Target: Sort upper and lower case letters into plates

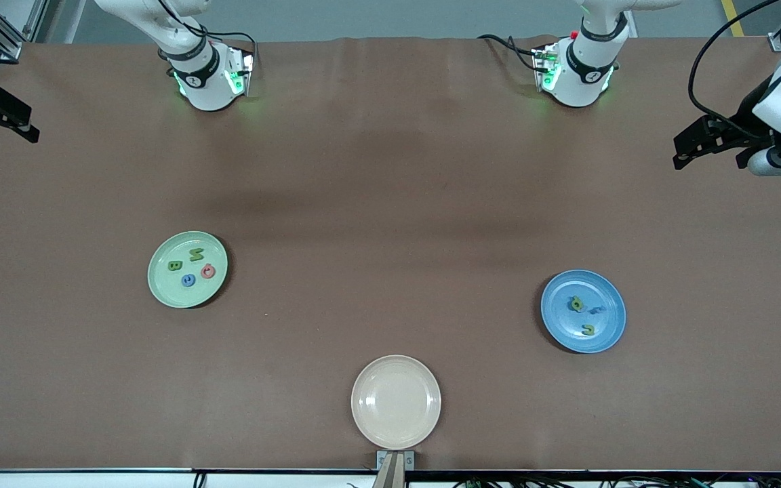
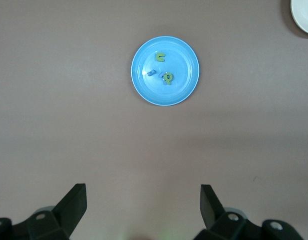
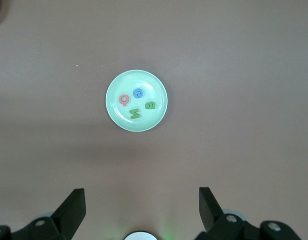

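Letters point(image 3: 136, 102) on plates point(image 2: 165, 70), both grippers point(image 2: 143, 210) high above (fingers apart)

We see a plain brown table point(image 1: 390, 203) with no pattern. On it are 3 glossy, unpatterned plates: a pale mint green plate point(image 1: 160, 285), a mid blue plate point(image 1: 607, 335) and a beige cream plate point(image 1: 396, 402). The mint one holds 2 green letters point(image 1: 196, 255), 1 blue letter point(image 1: 188, 280) and 1 pinkish-red letter point(image 1: 208, 271). On the blue one we make out 2 olive-green letters point(image 1: 588, 330) and darker blue pieces point(image 1: 596, 310).
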Tool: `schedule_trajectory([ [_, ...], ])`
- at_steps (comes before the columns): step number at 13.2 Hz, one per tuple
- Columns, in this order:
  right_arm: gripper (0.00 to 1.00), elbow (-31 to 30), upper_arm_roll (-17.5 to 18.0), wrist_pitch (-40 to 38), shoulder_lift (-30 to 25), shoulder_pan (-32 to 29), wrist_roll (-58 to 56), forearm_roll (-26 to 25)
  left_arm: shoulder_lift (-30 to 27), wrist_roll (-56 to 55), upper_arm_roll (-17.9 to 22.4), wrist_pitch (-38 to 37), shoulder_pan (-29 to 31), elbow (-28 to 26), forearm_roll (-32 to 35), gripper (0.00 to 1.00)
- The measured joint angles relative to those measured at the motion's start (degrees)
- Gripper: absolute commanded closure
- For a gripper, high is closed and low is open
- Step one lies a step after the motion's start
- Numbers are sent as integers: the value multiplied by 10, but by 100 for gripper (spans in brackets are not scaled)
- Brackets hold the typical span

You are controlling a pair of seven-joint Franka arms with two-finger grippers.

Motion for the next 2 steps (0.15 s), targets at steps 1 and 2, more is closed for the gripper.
schedule_trajectory([
  [1,0,0,0,-1,0,0,0,2,0,0,0,0,0,0,0,0],
  [2,0,-1,0,-2,1,0,2,6,0,0,0,0,0,0,0,0],
])
